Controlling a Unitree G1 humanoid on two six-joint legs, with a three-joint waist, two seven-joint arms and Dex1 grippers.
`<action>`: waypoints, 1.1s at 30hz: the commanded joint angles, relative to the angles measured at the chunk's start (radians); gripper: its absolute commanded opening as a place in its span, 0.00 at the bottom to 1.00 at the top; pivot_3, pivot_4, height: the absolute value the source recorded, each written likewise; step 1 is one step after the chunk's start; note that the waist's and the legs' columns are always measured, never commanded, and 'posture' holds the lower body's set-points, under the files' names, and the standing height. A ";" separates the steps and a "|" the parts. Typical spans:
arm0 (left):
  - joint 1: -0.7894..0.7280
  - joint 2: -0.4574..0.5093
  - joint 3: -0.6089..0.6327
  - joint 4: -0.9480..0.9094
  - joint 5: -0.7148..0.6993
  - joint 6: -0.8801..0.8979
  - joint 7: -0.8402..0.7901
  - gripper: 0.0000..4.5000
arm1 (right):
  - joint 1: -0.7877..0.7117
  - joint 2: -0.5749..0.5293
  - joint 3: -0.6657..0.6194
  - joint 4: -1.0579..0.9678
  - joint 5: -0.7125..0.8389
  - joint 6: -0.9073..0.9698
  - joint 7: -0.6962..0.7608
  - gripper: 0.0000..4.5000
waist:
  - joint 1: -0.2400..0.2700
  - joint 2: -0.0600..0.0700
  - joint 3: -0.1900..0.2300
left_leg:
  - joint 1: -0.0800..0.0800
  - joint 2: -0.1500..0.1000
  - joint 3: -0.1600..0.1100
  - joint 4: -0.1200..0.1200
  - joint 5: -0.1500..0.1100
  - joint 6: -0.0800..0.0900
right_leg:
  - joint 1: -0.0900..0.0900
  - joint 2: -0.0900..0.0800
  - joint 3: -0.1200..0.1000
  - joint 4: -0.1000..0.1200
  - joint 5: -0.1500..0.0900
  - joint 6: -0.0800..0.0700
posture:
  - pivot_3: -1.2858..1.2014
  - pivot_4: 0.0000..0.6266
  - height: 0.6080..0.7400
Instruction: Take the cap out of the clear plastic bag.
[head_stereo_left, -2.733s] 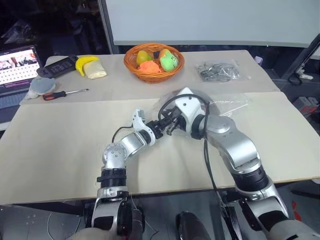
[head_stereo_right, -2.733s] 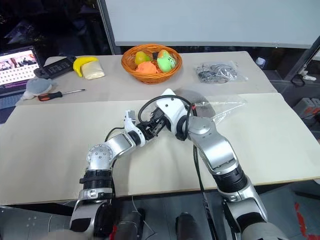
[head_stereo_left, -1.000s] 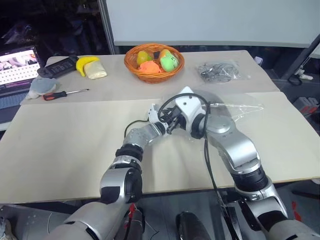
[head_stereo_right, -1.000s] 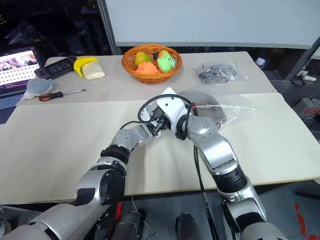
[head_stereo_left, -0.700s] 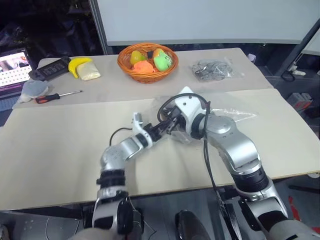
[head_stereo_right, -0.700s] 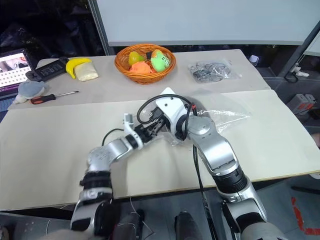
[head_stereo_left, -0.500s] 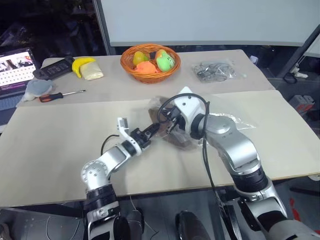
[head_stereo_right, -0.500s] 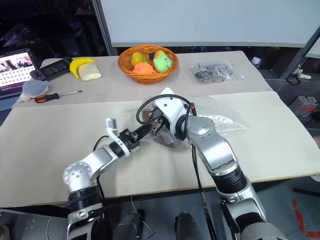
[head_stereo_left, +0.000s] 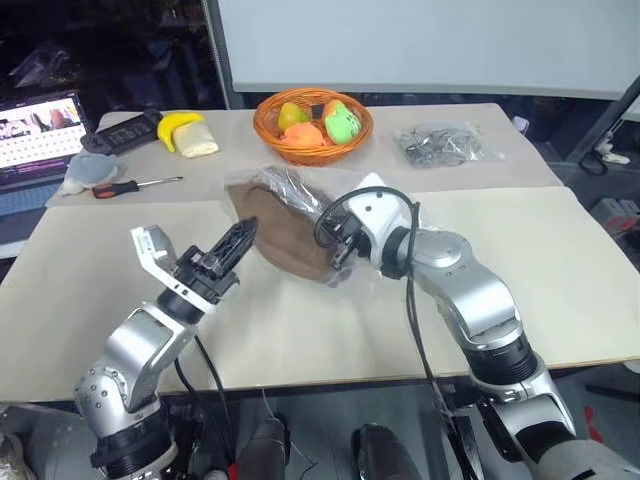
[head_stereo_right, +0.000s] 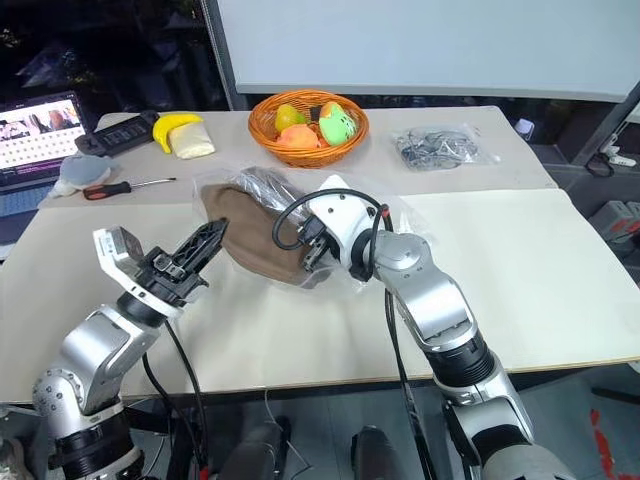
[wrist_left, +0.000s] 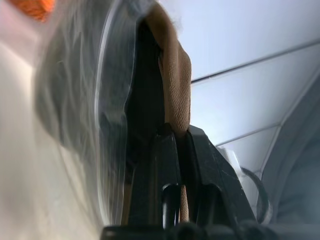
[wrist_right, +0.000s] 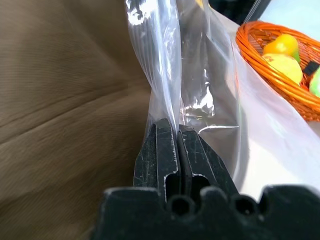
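Observation:
The brown cap (head_stereo_left: 283, 236) hangs stretched above the table's middle, between my two grippers. My left gripper (head_stereo_left: 243, 233) is shut on the cap's left edge; the left wrist view shows brown fabric (wrist_left: 175, 75) pinched between its fingers. The clear plastic bag (head_stereo_left: 288, 186) is bunched and crinkled over the cap's far side and right end. My right gripper (head_stereo_left: 337, 256) is shut on a fold of that bag (wrist_right: 162, 75), and the cap (wrist_right: 60, 105) lies just beside its fingers.
An orange wicker basket (head_stereo_left: 268, 126) of fruit stands at the back. A small clear bag of dark bits (head_stereo_left: 437, 145) lies to its right. A banana (head_stereo_left: 177, 125), remote (head_stereo_left: 125, 132), screwdriver (head_stereo_left: 135, 185), cloth lump (head_stereo_left: 88, 170) and laptop (head_stereo_left: 35, 135) sit at the back left.
My left gripper has pulled back to the left and upward, drawing the cap out of the bag. The bag has bunched up toward the right gripper, which has stayed put.

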 joint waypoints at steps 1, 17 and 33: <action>-0.019 0.070 -0.033 -0.062 -0.045 -0.029 -0.063 0.00 | -0.005 -0.010 -0.016 0.006 -0.004 -0.022 0.004 0.00 | 0.003 0.000 0.000 | 0.000 0.000 0.000 0.000 0.000 0.000 | 0.000 0.000 0.000 0.000 0.000 0.000 | 0.52 0.24 1.00; 0.117 0.049 -0.236 -0.050 -0.045 0.033 -0.105 0.00 | -0.033 0.019 -0.003 0.087 -0.035 -0.071 0.008 0.00 | -0.019 -0.002 -0.001 | 0.000 0.001 0.003 -0.005 0.000 0.001 | -0.001 -0.001 0.000 -0.004 -0.001 -0.001 | 0.52 0.24 1.00; 0.505 0.343 -0.242 -0.173 -0.045 0.036 -0.667 0.00 | -0.067 0.023 -0.017 0.155 -0.071 -0.080 -0.010 0.00 | -0.005 -0.001 0.000 | 0.000 0.004 0.004 -0.007 0.000 0.001 | 0.000 -0.001 -0.001 -0.009 -0.001 -0.003 | 0.52 0.24 1.00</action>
